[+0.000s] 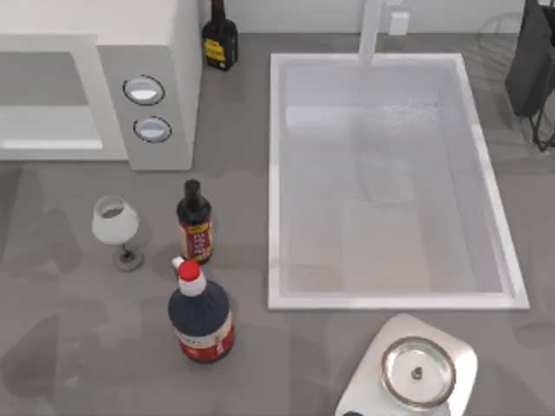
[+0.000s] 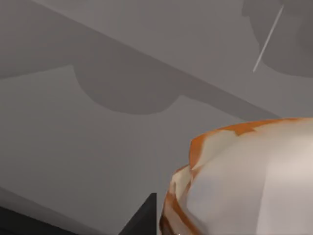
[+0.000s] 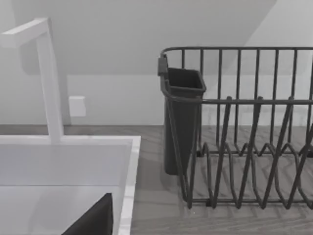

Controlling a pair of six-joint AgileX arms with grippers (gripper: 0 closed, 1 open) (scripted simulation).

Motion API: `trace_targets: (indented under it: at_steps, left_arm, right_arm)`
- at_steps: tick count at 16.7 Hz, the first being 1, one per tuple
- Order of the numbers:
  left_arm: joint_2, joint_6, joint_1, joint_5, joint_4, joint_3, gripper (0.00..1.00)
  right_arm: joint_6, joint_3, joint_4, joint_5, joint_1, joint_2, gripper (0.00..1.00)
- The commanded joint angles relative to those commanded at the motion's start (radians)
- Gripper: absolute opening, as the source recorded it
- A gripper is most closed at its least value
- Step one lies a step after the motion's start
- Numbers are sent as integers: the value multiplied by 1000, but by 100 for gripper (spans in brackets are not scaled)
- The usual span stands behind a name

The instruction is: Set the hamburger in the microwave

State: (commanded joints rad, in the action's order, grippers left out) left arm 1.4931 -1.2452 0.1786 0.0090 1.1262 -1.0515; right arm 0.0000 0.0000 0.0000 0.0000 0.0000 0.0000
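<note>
The hamburger point(image 2: 249, 181), a pale tan bun with orange-brown streaks, looms very close in the left wrist view against plain grey surfaces. A dark part of my left gripper point(image 2: 142, 218) shows beside it; whether it grips the bun is unclear. The microwave point(image 1: 147, 52) stands at the table's back left in the top view, white with a light-grey panel and two round dials point(image 1: 144, 89). Its front opening point(image 1: 48, 95) faces the table. A dark edge of my right gripper point(image 3: 93, 220) hangs over the sink's corner, near the dish rack.
A wine glass point(image 1: 115, 224) and two dark sauce bottles point(image 1: 194, 223) point(image 1: 200, 314) stand in front of the microwave. Another bottle point(image 1: 220, 39) sits to the right of it. The white sink point(image 1: 277, 182) fills the middle right. A white stand with a metal dish point(image 1: 419, 371) is at the front right. A dark dish rack point(image 3: 244, 127) stands beside the faucet point(image 3: 49, 73).
</note>
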Motion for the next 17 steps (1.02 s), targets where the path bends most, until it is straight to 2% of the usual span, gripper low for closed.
trace_targets:
  at_steps: [4,8,12,17]
  left_arm:
    - [9,2,2,1,-11,2,0]
    - [58,69,2,12,-129,6,0]
    - [148,201,-1,35,-372,12,0]
    - [282,435,-6,72,-783,32,0]
  right_arm:
    - [0,0,0,0,0,0,100]
    - [0,0,0,0,0,0,100]
    - [0,0,0,0,0,0,100]
    - [0,0,0,0,0,0,100]
